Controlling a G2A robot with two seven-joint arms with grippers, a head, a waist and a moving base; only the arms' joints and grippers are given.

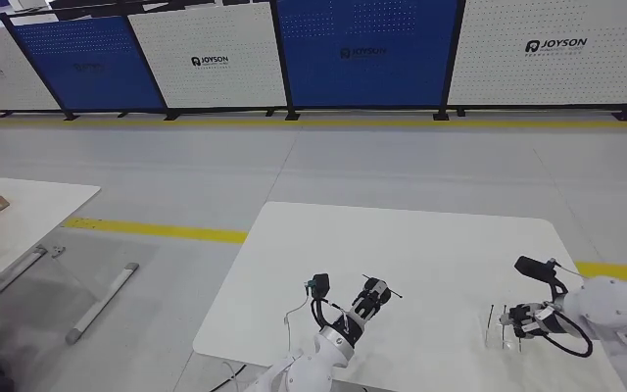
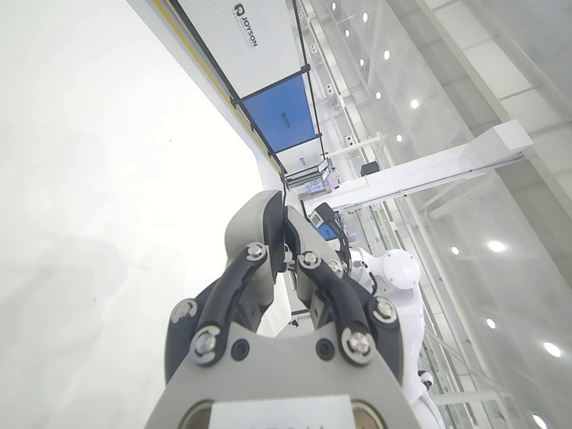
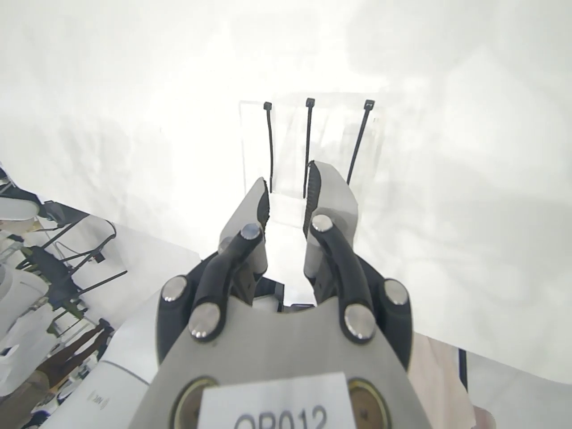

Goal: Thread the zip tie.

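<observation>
The left end effector (image 2: 282, 208) is closed. In the top view a thin black tie (image 1: 396, 293) crosses its tips, so it seems to be pinching that one above the counter (image 1: 431, 245). The right end effector (image 3: 289, 184) is open, jaws apart, just short of a clear holder (image 3: 286, 136) where more stand in a row. The middle tie (image 3: 308, 145) is directly ahead, close by one fingertip, and the outer ties (image 3: 270, 145) (image 3: 359, 145) flank it. I judge this to be the pick stage, with threading not yet begun. Next the right must straddle one stem and close without nudging its neighbours. The close-set stems and the holder wall are the hindrance. The left arm is well apart.
</observation>
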